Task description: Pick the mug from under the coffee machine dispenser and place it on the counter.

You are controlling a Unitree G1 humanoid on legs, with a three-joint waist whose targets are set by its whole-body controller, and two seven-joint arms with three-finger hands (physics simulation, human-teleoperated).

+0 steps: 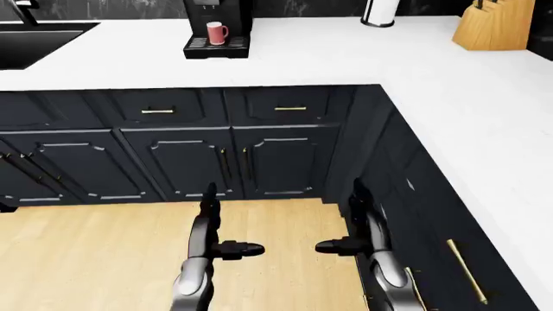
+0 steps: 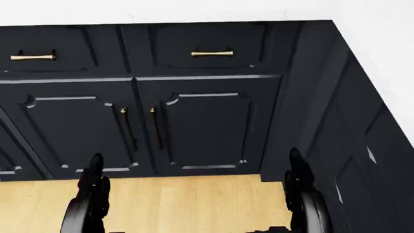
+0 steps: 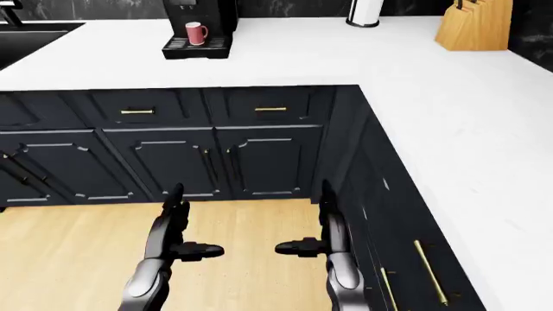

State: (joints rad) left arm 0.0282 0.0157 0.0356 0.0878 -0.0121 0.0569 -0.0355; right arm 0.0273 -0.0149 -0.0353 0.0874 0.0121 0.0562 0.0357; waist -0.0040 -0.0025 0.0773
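White counter runs across the top of our left-eye view and turns down the right side in an L, over dark navy cabinets with brass handles and a pale wood floor below. At about eleven o'clock in that view stands the black coffee machine, and the pink mug sits upright on its drip tray, under the dispenser, its handle turned to the view's right. We see it well apart from both our hands.

At ten o'clock a black sink is set into the counter. Near one o'clock stands a white roll on a dark base, and at two o'clock a wooden knife block, both cut by the top edge.

Our left hand rises from the bottom edge at about seven o'clock, over the floor, fingers spread and pointing up with the thumb jutting toward the middle. Our right hand mirrors it at five o'clock, just beside the right-hand cabinet run, fingers likewise spread and its thumb pointing back toward the left one. Neither holds anything.

Our head view looks lower: cabinet doors, two drawer fronts, a strip of floor and part of the white counter along the top and right, with the dark tips of both hands at the bottom corners. The mug does not show there.
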